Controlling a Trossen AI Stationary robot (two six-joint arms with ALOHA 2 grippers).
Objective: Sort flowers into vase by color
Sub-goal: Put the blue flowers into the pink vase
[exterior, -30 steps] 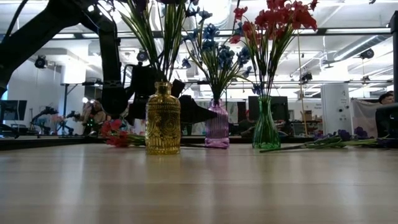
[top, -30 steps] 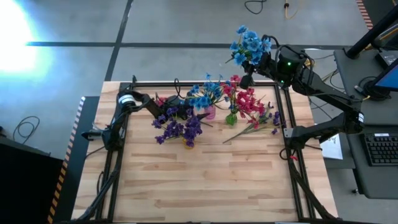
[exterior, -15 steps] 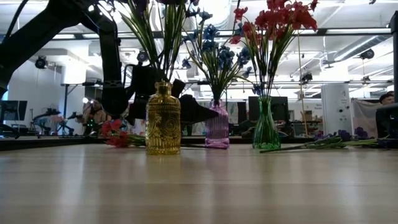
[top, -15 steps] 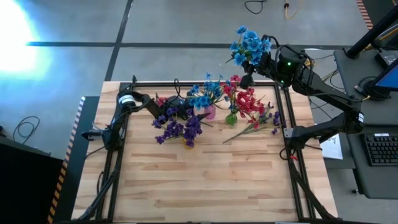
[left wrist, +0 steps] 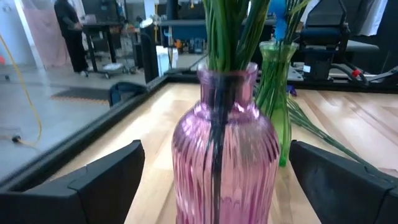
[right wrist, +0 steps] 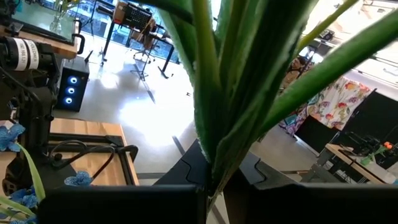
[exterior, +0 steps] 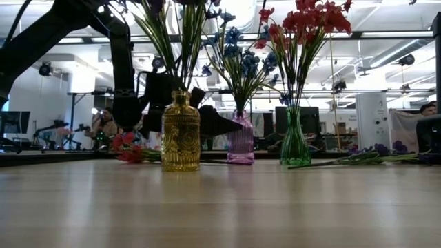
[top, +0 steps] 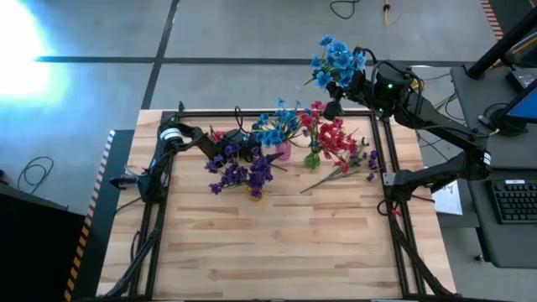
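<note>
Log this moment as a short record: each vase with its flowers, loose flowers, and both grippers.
yellow vase: purple flowers
pink vase: blue flowers
green vase: red flowers
loose purple sprigs: lying on the table right of the green vase
loose red sprig: lying behind the yellow vase
left gripper: open, fingers either side of the pink vase
right gripper: shut on blue bunch, raised past the table's far right corner

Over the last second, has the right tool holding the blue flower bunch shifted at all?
No. The right tool and its blue flower bunch sit unchanged beyond the table's black frame.
</note>
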